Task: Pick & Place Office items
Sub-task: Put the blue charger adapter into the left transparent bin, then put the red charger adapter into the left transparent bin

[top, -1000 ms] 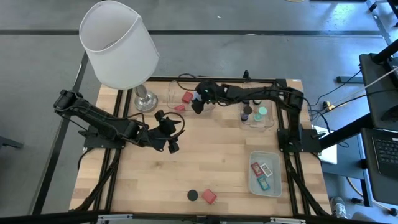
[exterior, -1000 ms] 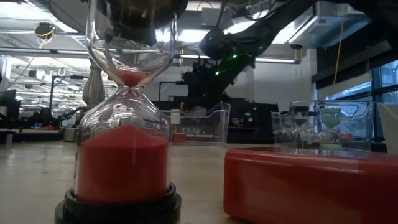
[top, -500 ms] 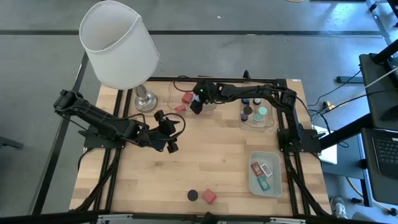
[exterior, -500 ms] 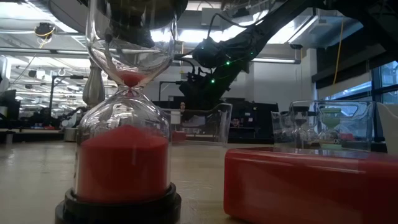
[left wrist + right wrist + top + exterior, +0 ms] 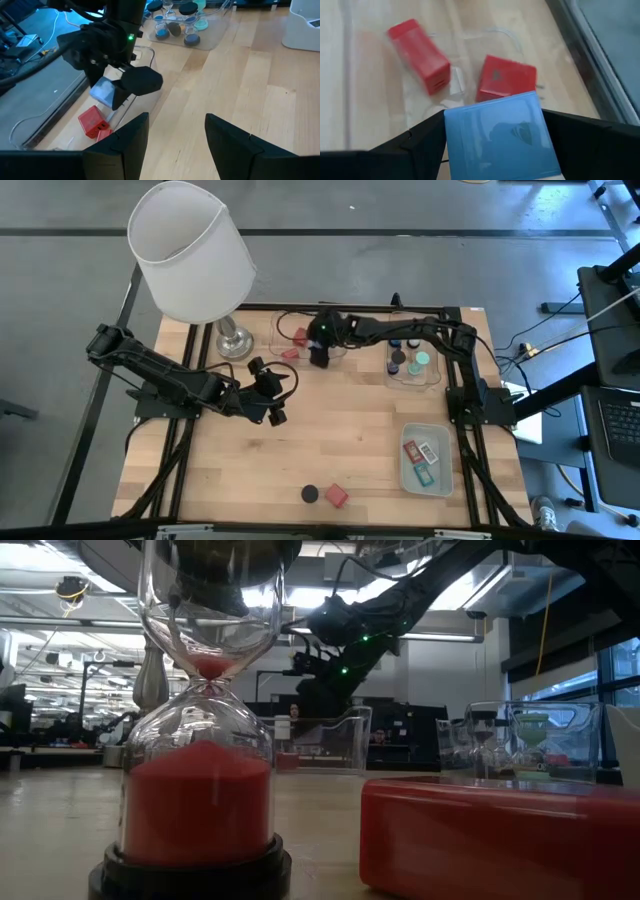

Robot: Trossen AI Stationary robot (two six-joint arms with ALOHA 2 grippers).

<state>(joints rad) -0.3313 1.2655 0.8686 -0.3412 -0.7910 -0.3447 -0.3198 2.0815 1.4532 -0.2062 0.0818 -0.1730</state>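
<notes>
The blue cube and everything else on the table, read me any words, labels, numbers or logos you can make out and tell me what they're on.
No readable text anywhere.
Blue cube, held in the right gripper jaws: plain faces, only glare.
Red blocks in the clear tray: no markings.
Flat cards in the pale tray: printing too small to read.

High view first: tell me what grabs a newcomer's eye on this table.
The big white-shaded lamp at the table's far left corner dominates. Next, the right gripper holds a blue cube between its fingers over the clear tray with two red blocks. The left gripper waits mid-table.
</notes>
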